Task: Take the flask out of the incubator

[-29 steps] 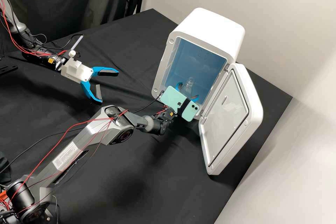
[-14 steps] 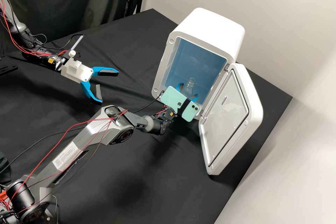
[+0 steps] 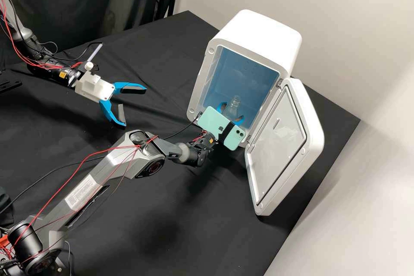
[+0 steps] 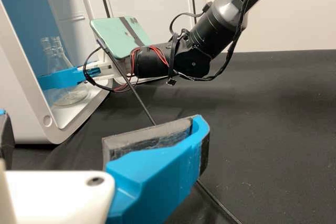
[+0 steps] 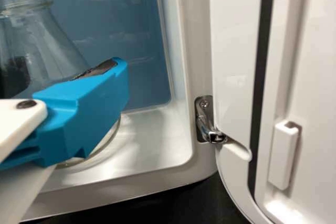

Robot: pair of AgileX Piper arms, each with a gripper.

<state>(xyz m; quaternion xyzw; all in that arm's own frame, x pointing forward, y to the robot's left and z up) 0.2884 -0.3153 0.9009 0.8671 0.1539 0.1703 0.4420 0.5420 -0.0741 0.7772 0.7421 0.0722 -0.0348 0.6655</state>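
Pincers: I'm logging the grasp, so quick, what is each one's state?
Left pincer: open, empty.
Right pincer: around the flask inside the incubator; shut or not cannot be told.

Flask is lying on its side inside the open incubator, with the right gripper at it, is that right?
Not quite: the flask stands upright, as the left wrist view shows. It is inside the open incubator, with the right gripper at it.

Clear glass flask [image 5: 37, 40], glossy plastic incubator [image 3: 258, 34], matt cloth bench [image 3: 172, 207].
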